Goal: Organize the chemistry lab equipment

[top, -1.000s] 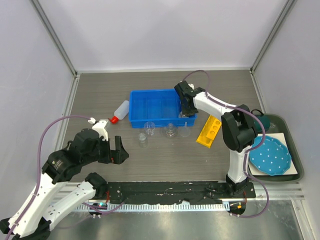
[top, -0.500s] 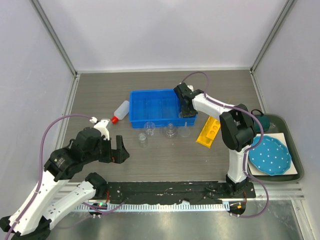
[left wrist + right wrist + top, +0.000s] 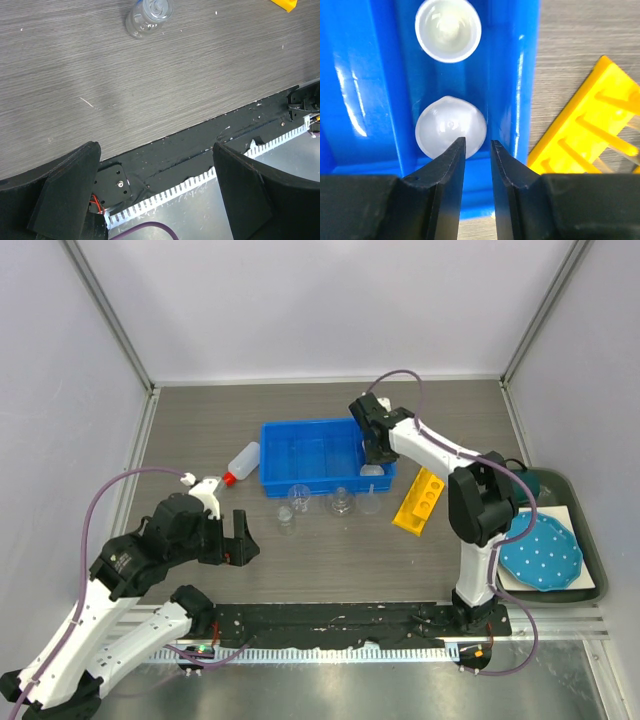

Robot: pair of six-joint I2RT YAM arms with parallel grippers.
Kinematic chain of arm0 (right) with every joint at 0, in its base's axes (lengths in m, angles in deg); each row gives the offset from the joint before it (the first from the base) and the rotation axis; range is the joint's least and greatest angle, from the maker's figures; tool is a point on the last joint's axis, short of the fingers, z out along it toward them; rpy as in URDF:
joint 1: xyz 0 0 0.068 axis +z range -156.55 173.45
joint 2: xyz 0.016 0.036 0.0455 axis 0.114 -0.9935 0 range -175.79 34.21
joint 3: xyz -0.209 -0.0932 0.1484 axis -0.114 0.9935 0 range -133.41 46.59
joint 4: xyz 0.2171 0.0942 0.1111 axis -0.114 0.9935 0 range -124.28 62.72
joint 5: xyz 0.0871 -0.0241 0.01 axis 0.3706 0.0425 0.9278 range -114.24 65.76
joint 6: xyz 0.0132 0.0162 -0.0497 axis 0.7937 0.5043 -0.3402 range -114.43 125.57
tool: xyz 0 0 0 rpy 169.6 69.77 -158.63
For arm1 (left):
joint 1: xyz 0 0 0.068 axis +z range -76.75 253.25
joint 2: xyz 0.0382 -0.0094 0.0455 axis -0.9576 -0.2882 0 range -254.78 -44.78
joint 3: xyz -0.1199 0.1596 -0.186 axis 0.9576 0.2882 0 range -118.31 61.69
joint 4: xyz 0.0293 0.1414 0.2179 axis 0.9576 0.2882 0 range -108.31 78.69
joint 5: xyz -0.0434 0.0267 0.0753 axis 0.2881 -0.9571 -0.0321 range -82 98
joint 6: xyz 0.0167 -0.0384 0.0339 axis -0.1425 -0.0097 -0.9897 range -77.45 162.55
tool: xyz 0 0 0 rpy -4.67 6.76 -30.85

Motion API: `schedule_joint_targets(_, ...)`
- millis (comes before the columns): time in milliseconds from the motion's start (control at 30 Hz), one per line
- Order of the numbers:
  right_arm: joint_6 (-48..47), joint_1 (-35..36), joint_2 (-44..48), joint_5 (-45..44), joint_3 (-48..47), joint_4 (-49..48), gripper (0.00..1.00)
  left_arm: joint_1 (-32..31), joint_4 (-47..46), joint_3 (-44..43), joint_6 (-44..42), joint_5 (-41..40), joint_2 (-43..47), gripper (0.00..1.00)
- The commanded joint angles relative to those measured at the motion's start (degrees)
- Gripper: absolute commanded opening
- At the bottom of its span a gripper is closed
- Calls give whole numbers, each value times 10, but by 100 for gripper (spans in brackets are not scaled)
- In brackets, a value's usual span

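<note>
A blue bin (image 3: 312, 453) holds two small white dishes in its right compartment: one upright (image 3: 448, 29), one upside down (image 3: 450, 131). My right gripper (image 3: 377, 445) hovers over that compartment, jaws a narrow gap apart (image 3: 477, 145) and empty, just above the overturned dish. The yellow tube rack (image 3: 418, 500) lies right of the bin and shows in the right wrist view (image 3: 590, 125). Small glass beakers (image 3: 298, 493) (image 3: 287, 517) (image 3: 341, 502) and a funnel (image 3: 370, 503) stand in front of the bin. The red-capped squeeze bottle (image 3: 240, 462) lies left of it. My left gripper (image 3: 235, 540) is open and empty (image 3: 155, 185); one beaker (image 3: 148, 15) is ahead of it.
A dark tray (image 3: 592, 530) at the right holds the blue dotted plate (image 3: 540, 550) and the teal mug (image 3: 527, 482). The black base rail (image 3: 350, 620) runs along the near edge. Grey walls enclose the table on three sides.
My right gripper has opened slightly over the bin's front right corner. The left arm has barely moved.
</note>
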Motion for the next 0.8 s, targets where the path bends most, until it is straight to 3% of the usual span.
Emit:
schedule_joint_targets(0,-8,5,69,-30,-70,34,33,3,-14,-24,1,-5,-3,100)
schedule_joint_targets(167,-8,35,97,-58,-116,71,33,3,-14,-24,-1,-5,-5,100)
schedule_joint_targets(333,15,87,162,-73,-99,71,35,3,-10,-27,-4,-5,-3,100)
schedule_joint_targets(467,40,129,214,-69,-22,53,43,3,-7,-27,-6,-5,2,100)
schedule_joint_targets(767,90,173,268,-84,132,10,48,3,-26,-4,-7,1,5,100)
